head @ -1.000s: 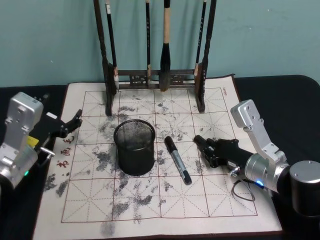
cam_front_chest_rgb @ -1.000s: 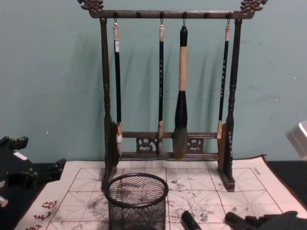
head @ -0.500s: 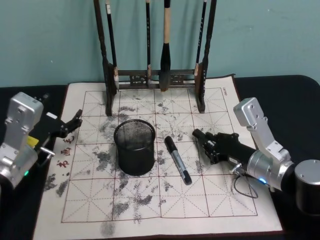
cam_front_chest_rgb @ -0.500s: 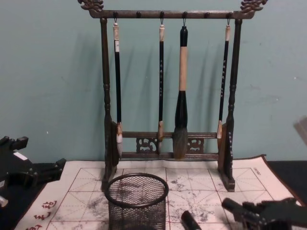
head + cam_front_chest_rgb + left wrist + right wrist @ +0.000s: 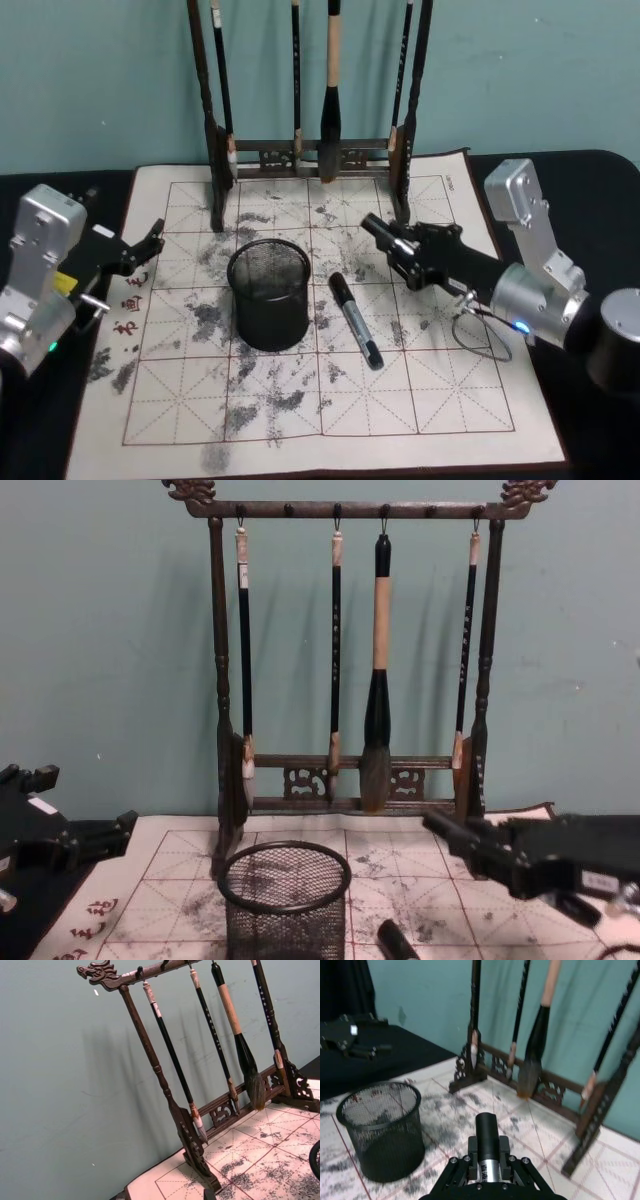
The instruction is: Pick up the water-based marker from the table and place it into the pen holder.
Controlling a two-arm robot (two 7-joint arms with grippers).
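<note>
Hovering right of the slim black marker, right gripper held another marker; left gripper sat parted, left of the wire-mesh holder, whose base the chest view cropped.

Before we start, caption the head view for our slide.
Marker lies on the inked mat beside the pen holder; right pincer hovers beyond it, left pincer at the mat's edge.

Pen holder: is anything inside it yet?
Nothing visible inside the pen holder, just bare mesh; its near wall covers part of the floor. The marker lies on the mat beside it.
</note>
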